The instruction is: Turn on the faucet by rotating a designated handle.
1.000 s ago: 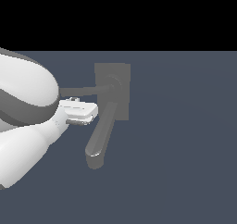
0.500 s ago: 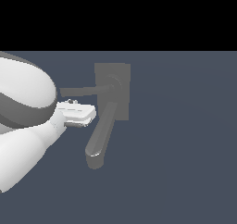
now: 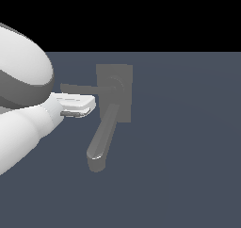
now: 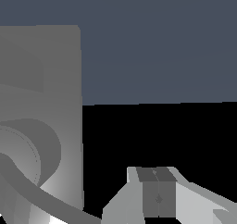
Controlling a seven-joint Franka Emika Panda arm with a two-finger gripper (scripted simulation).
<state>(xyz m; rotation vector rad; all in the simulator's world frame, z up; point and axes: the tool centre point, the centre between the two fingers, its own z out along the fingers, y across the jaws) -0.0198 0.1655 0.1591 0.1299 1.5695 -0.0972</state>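
Note:
The grey faucet (image 3: 114, 93) is a rectangular block with a thick spout (image 3: 101, 142) slanting down toward the exterior view's left. Its handle (image 3: 80, 87) is a thin flat bar running from the round hub (image 3: 116, 84) toward the exterior view's left. My white gripper (image 3: 89, 105) sits just under the handle's outer half and beside the spout; whether it touches the bar cannot be told. In the wrist view the fingers (image 4: 146, 193) stand pressed together with nothing between them, so the gripper (image 4: 156, 173) is shut. The block (image 4: 46, 79), the hub (image 4: 32, 153) and the thin handle (image 4: 51, 197) fill one side of that view.
The white arm (image 3: 21, 104) covers the exterior view's left side. The faucet stands on a flat dark blue-grey floor (image 3: 188, 151), with black background beyond it.
The gripper has crept slightly upward in the exterior view, closer to the handle. The handle's outer end has swung upward; the spout has not visibly moved.

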